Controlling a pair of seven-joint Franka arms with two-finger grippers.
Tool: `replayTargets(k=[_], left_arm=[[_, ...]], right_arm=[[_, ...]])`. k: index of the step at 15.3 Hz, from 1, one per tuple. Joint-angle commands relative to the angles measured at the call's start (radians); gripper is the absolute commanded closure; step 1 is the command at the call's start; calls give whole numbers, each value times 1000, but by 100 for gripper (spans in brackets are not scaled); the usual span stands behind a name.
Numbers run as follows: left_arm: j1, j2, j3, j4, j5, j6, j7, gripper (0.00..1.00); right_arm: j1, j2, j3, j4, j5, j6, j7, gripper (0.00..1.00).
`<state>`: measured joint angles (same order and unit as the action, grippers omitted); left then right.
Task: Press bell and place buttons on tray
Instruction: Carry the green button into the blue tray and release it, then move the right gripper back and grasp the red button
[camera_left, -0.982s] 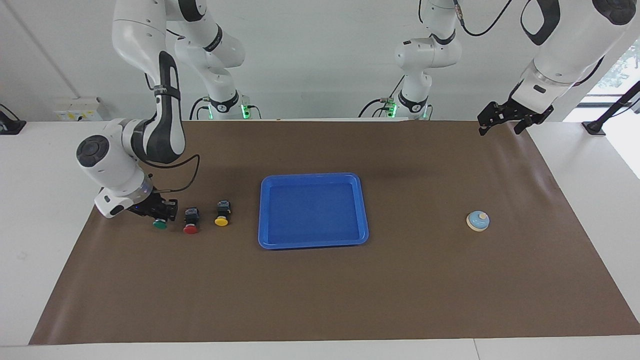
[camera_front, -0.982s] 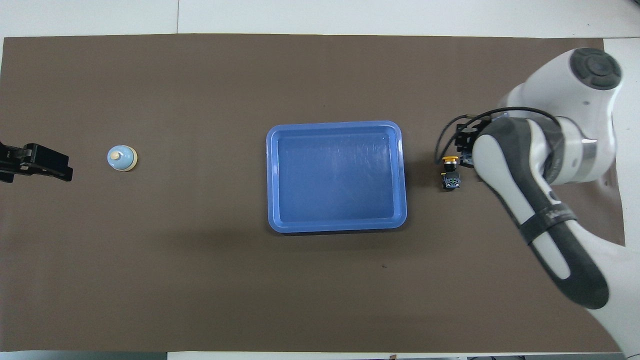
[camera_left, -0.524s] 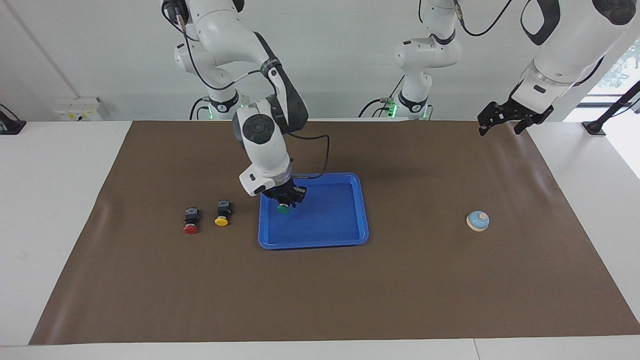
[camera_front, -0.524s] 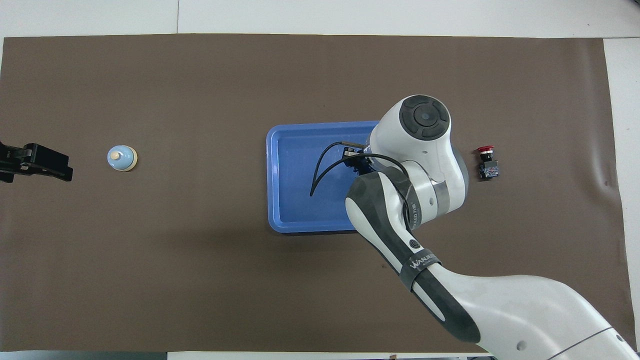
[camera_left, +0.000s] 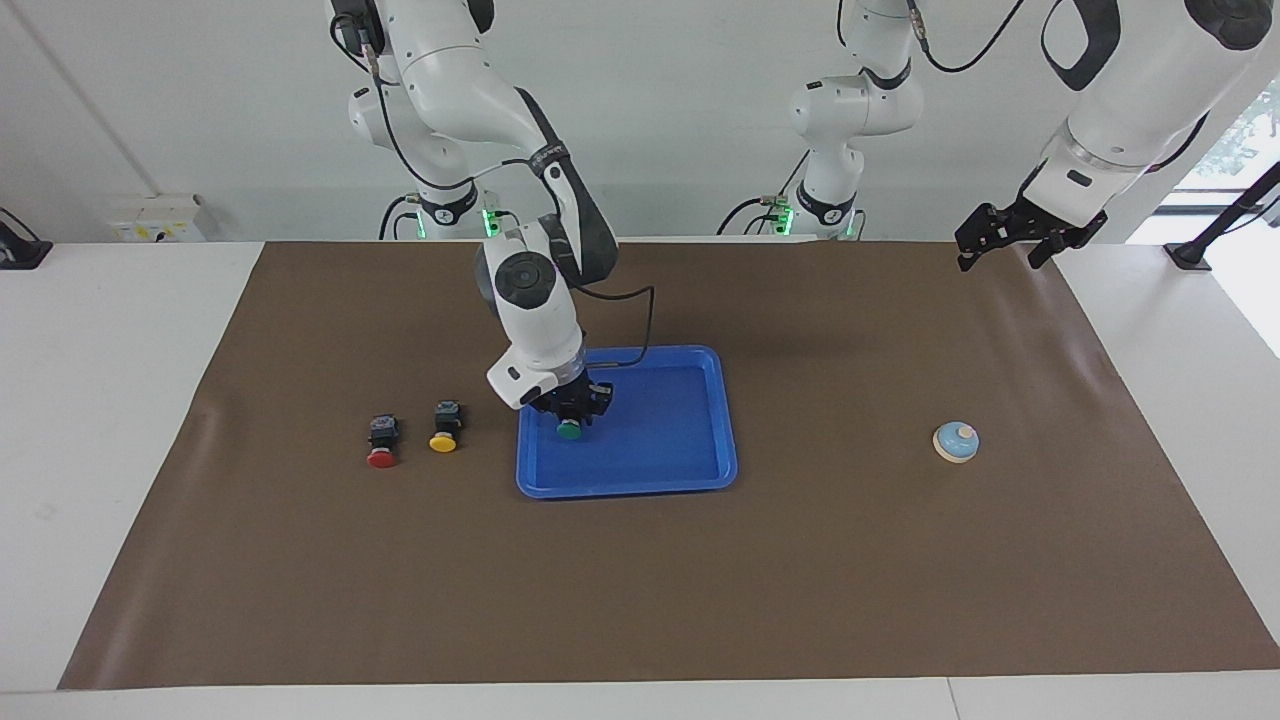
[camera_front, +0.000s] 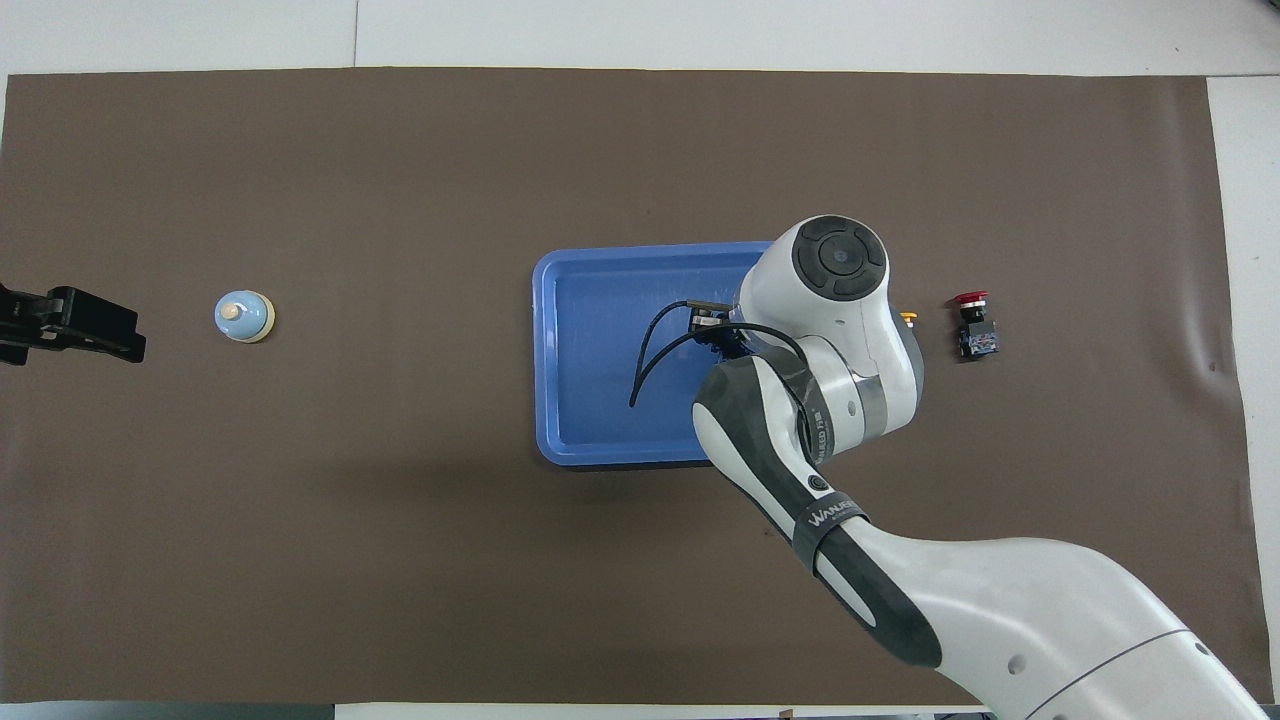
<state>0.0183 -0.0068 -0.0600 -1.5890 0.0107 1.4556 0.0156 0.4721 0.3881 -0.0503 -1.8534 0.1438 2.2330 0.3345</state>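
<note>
My right gripper (camera_left: 570, 408) is shut on the green button (camera_left: 568, 431) and holds it low inside the blue tray (camera_left: 726, 420), at the tray's end toward the right arm. I cannot tell whether the button touches the tray floor. In the overhead view the right arm's wrist hides that button above the tray (camera_front: 600, 350). The yellow button (camera_left: 445, 427) and the red button (camera_left: 381, 442) lie on the mat beside the tray. The bell (camera_left: 956, 441) stands toward the left arm's end. My left gripper (camera_left: 1003, 255) waits open, raised over the mat's end edge.
A brown mat (camera_left: 640, 580) covers the table. From above, the red button (camera_front: 972, 325) shows fully, the yellow button (camera_front: 909, 319) only as a sliver by the wrist. The bell (camera_front: 243, 316) sits beside the left gripper (camera_front: 100, 325).
My right gripper carried the green button from its place beside the red button to the tray, then sank lower into it. The left arm has not moved.
</note>
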Motion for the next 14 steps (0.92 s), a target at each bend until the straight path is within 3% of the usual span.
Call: replayTargets(k=[1, 5, 6, 7, 12, 14], left_arm=[[0, -13, 5, -6, -12, -3, -5, 0], [0, -13, 5, -6, -12, -3, -5, 0], [0, -13, 5, -6, -12, -3, -5, 0], [0, -13, 5, -6, -12, -3, -5, 0], [0, -13, 5, -6, -12, -3, -5, 0], [0, -13, 5, -6, -12, -3, -5, 0]], right_arm=[[-15, -26, 4, -20, -19, -27, -191, 100], [-44, -37, 4, -52, -16, -46, -269, 71], [-44, -41, 4, -53, -9, -46, -234, 7], [-47, -44, 6, -44, -1, -55, -177, 0], [-176, -60, -3, 141, 2, -324, -164, 0], [-258, -97, -8, 132, -12, -320, -213, 0]])
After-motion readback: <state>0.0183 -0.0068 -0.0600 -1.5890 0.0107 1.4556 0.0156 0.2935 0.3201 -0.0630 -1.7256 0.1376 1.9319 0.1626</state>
